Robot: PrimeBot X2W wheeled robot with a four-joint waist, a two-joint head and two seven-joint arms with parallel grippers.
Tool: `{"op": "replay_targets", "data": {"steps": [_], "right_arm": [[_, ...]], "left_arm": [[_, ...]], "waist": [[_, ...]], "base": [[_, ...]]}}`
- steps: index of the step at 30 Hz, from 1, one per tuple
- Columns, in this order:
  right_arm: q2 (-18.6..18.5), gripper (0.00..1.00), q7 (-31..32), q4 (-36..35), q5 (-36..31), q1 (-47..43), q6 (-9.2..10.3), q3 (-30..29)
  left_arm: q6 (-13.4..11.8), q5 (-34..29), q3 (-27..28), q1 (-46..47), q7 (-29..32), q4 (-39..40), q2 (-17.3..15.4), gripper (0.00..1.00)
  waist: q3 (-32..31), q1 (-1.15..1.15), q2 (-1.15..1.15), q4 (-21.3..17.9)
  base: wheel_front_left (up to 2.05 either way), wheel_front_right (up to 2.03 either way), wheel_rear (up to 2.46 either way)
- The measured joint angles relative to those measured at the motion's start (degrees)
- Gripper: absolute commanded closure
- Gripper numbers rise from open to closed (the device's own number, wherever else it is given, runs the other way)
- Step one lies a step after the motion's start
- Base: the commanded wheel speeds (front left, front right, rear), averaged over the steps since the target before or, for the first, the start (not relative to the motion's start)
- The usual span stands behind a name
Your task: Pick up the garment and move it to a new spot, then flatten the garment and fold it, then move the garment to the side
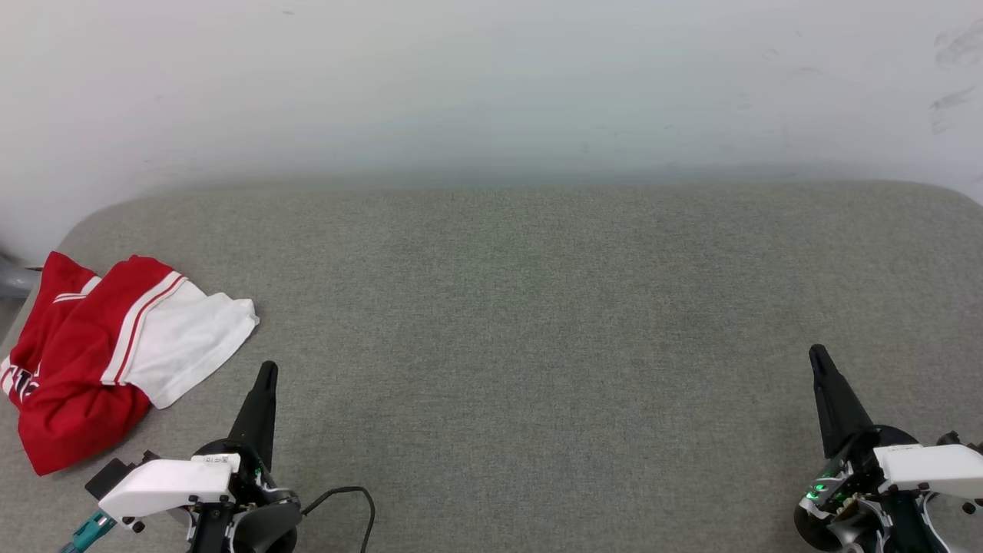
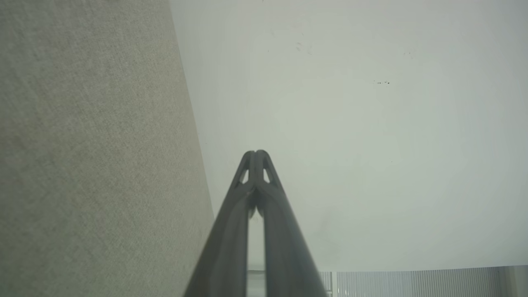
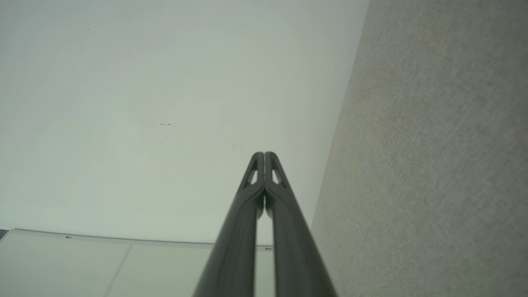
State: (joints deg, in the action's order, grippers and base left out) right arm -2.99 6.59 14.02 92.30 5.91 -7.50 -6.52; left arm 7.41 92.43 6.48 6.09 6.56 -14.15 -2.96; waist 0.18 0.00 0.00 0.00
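The garment [image 1: 107, 349], a red shirt with a white sleeve and red-and-white striped trim, lies crumpled at the left end of the grey cushioned surface [image 1: 522, 322]. My left gripper [image 1: 266, 370] stands shut just right of it, near the front edge, its tips a short way from the white sleeve and touching nothing. Far off at the lower right my right gripper [image 1: 816, 353] is shut too, with nothing in it. In each wrist view the two dark fingers meet at the tips: left gripper [image 2: 256, 153], right gripper [image 3: 264, 154].
A white wall [image 1: 491, 84] rises straight behind the grey surface. The surface's rounded left corner lies just past the garment, with a grey object [image 1: 11, 278] at that edge. A black cable [image 1: 349, 499] loops beside my left wrist.
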Motion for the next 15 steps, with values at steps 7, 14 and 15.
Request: {"op": "replay_targets", "data": {"steps": [7,14,15], "right_arm": [[0.00,1.00,0.00,0.00,0.00,0.00,-0.01,0.00],[0.00,1.00,0.00,0.00,0.00,0.00,-0.01,0.00],[0.00,1.00,0.00,0.00,0.00,0.00,-0.01,0.00]], "left_arm": [[0.00,0.00,0.00,0.00,0.00,0.00,0.00,1.00],[0.00,0.00,0.00,0.00,0.00,0.00,0.00,1.00],[0.00,0.00,0.00,0.00,0.00,0.00,0.00,1.00]], "waist": [[0.00,0.00,0.00,0.00],[0.00,0.00,0.00,0.00],[0.00,0.00,0.00,0.00]], "base": [[0.00,0.00,0.00],[0.00,0.00,0.00],[0.00,0.00,0.00]]}}
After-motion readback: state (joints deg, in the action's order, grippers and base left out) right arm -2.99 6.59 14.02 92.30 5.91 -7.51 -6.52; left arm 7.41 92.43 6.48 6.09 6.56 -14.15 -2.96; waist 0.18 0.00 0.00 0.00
